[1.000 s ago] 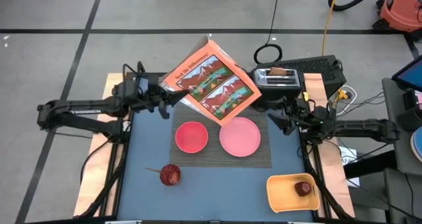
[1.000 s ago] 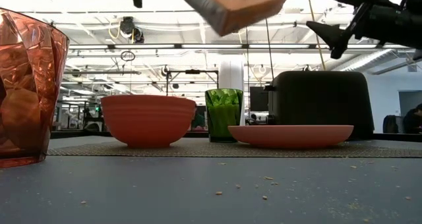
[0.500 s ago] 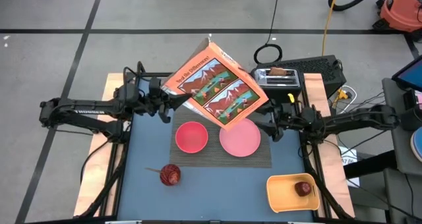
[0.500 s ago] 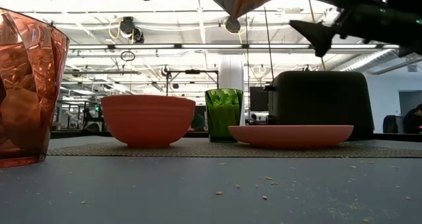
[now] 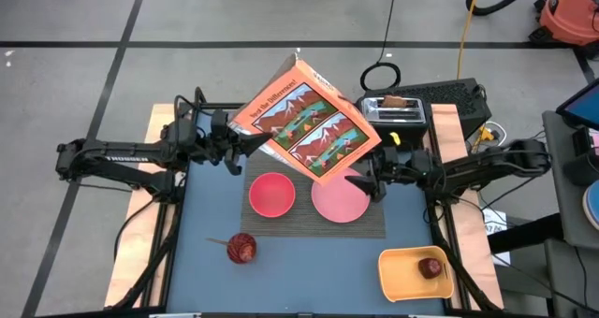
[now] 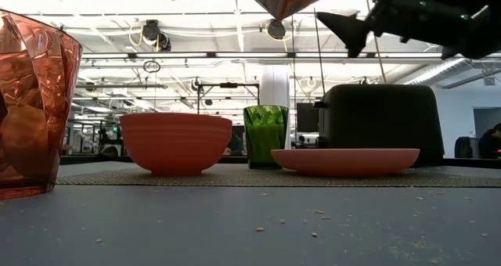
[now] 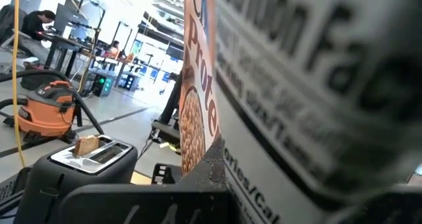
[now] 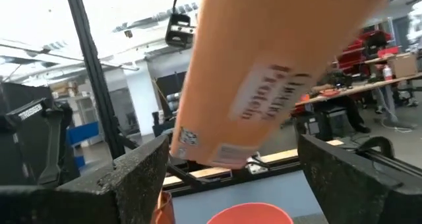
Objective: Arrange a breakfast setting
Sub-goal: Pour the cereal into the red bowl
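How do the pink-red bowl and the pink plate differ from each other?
The pink-red bowl is deep with tall ribbed sides; the pink plate is wide and shallow. The bowl is a stronger red; the plate is a paler pink. Both rest empty, side by side, on the dark striped placemat.

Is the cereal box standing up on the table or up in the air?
Up in the air and tilted. The left gripper is shut on the cereal box, holding it above the pink plate; its corner hangs high in the low view.
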You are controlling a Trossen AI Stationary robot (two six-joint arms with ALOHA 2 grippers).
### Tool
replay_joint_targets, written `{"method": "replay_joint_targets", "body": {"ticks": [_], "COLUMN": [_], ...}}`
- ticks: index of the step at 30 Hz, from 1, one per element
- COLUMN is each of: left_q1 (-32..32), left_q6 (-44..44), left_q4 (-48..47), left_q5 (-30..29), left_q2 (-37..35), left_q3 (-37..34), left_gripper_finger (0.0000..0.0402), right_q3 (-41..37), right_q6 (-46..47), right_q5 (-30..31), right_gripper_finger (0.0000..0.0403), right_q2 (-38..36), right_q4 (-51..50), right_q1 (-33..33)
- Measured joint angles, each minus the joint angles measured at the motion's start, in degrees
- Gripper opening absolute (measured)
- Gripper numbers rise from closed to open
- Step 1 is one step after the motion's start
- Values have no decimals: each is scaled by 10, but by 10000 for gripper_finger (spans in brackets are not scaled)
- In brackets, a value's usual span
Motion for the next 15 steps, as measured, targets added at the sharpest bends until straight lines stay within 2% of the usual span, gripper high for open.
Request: {"method": "replay_joint_targets", "body": {"ticks": [7,15], "left_q1": [0,0], "left_q6": [0,4], "left_q4": [0,0], "left_q5": [3,12], "left_q2": [0,0], "left_q3": [0,0], "left_gripper_finger": [4,4], "right_q3": [43,91], "right_q6": [-11,-13], "right_q5": [-3,-60], "right_gripper_finger": [327,327], "right_q2": [41,71], "right_q4": [0,3], "right_q1": [0,0]}}
